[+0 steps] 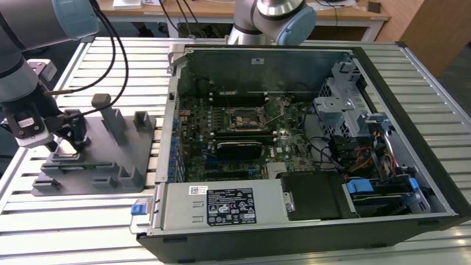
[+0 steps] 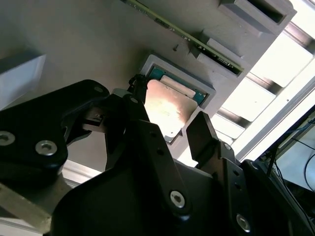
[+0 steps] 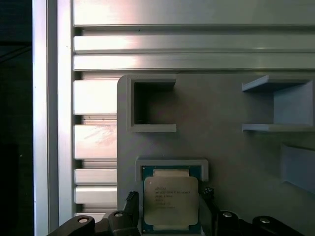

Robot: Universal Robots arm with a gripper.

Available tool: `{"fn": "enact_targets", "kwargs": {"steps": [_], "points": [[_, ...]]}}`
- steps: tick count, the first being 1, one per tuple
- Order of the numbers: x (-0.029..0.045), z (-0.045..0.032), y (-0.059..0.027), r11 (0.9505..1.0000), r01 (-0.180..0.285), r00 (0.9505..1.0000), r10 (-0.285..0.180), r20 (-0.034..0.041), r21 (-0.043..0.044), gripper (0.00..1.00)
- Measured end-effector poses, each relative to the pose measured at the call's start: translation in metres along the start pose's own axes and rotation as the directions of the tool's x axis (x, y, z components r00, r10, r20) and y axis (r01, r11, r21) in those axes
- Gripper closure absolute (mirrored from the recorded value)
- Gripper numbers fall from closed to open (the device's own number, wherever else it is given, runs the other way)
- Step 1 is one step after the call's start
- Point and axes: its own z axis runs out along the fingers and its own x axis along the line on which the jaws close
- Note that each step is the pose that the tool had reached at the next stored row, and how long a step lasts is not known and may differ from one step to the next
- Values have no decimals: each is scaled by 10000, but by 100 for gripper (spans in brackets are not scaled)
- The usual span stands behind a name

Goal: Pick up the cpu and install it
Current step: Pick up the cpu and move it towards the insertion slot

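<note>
An open computer case (image 1: 279,69) stands at the exterior view's right, its motherboard socket (image 1: 243,117) well apart from me. At the exterior view's left a grey parts fixture (image 1: 110,165) rests on the slatted table (image 1: 88,232), and my gripper (image 1: 72,141) hangs low over it. The cpu (image 3: 171,199) lies flat in a square pocket of that fixture, directly between my fingertips (image 3: 131,197), which are spread, one just outside each of two opposite edges, pinching nothing; being square, the chip offers no long axis.
</note>
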Motion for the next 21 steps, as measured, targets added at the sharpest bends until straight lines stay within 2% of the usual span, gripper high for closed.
{"fn": "enact_targets", "kwargs": {"steps": [7,9,11,14,21], "points": [[-2,13,1,10000,-1,10000,1,0,3,40],[-3,13,0,10000,0,10000,0,-1,4,47],[-4,6,0,10000,-1,10000,1,2,7,47],[-4,-19,0,10000,1,10000,-1,0,36,47],[-4,-108,1,10000,0,10000,0,1,35,47]]}}
